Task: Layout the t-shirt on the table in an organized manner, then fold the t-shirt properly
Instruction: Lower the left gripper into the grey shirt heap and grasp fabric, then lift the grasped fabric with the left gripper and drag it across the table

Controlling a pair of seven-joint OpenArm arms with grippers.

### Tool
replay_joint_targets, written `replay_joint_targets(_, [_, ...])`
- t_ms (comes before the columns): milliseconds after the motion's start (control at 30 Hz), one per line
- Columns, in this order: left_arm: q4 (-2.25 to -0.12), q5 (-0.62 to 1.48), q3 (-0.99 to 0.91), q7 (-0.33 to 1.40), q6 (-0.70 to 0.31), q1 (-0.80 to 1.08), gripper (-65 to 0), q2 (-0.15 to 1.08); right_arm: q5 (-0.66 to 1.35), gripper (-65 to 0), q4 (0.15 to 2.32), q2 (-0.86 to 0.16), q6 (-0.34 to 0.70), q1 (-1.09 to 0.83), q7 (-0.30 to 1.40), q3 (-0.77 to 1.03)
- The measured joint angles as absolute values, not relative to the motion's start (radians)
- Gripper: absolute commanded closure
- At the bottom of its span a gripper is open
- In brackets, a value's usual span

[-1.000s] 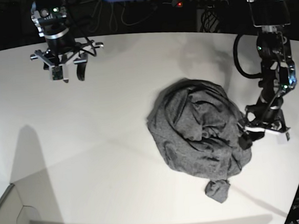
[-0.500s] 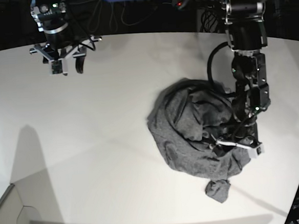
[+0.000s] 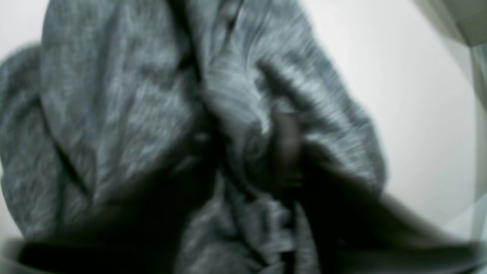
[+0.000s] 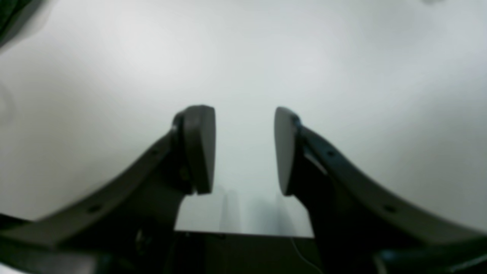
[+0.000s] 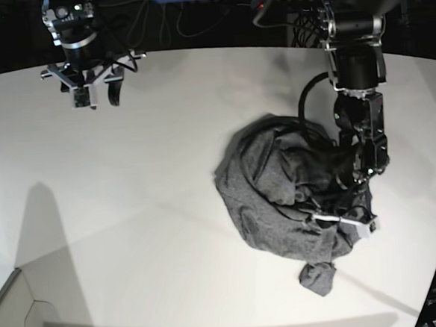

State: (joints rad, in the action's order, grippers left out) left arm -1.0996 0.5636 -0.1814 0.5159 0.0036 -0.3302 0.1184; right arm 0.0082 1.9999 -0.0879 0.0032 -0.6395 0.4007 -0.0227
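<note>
Crumpled heap of heathered dark grey knit t-shirt (image 5: 288,196), bunched on the far side of the wide white matte table (image 5: 165,160) from the right arm, with one small lump of cloth poking out at the near edge of the pile. Left gripper (image 5: 341,218) buried in the heap's near side, jaws part open and still closing; in the blurred left wrist view a dark fold of the t-shirt (image 3: 213,114) seems pinched between them, though soft focus leaves the exact bite unclear. Right gripper (image 5: 93,90) well apart, hovering over bare table at the opposite far corner, dark curved fingers (image 4: 198,148) half spread with only white table (image 4: 243,57) between them, holding nothing. No clear long axis yet: roughly a round mound, hems and sleeves not to be told apart. Left arm plainly the nearer, already on the cloth; right arm needing to cross most of the tabletop toward the heap before helping. Likely next: lift and draw the pinched fold outward to open up the mound, with some risk of dragging the whole bundle along rather than unfurling it.
</note>
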Motion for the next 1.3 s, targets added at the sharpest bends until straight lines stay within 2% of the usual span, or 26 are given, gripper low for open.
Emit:
replay_joint_targets(33, [-1.106, 0.566, -0.182, 0.513, 0.003, -0.333, 0.0, 0.118, 0.008, -26.2, 2.0, -0.088, 0.004, -0.639, 0.4, -0.023])
replay_joint_targets(67, [-1.107, 0.566, -0.183, 0.513, 0.003, -0.334, -3.0, 0.118, 0.008, -26.2, 1.997, -0.088, 0.004, -0.638, 0.4, -0.023])
replay_joint_targets(133, [-1.11, 0.564, -0.183, 0.514, 0.004, -0.332, 0.0, 0.118, 0.008, -26.2, 1.993, -0.088, 0.004, -0.637, 0.401, -0.023])
replay_joint_targets(200, [-1.151, 0.56, -0.182, 0.525, 0.006, -0.32, -0.6, 0.118, 0.008, -26.2, 1.991, -0.088, 0.004, -0.627, 0.402, -0.023])
replay_joint_targets(400, [-1.488, 0.565, -0.179, 0.522, 0.007, -0.263, -0.3, 0.079, 0.008, -26.2, 1.99, -0.091, 0.003, -0.622, 0.401, -0.023])
replay_joint_targets(667, [-1.697, 0.547, -0.015, 0.527, 0.005, -0.154, -0.3, 0.02, 0.009, -26.2, 1.956, -0.09, 0.003, -0.604, 0.405, -0.015])
replay_joint_targets(1167, [-1.707, 0.432, 0.367, 0.521, 0.004, -0.113, -0.3, -0.053, 0.008, -26.2, 1.955, -0.083, 0.003, -0.602, 0.404, 0.179])
replay_joint_targets(1300, [-1.677, 0.345, 0.495, 0.521, 0.004, -0.117, -0.3, -0.052, 0.008, -26.2, 1.955, -0.082, 0.003, -0.602, 0.404, 0.219])
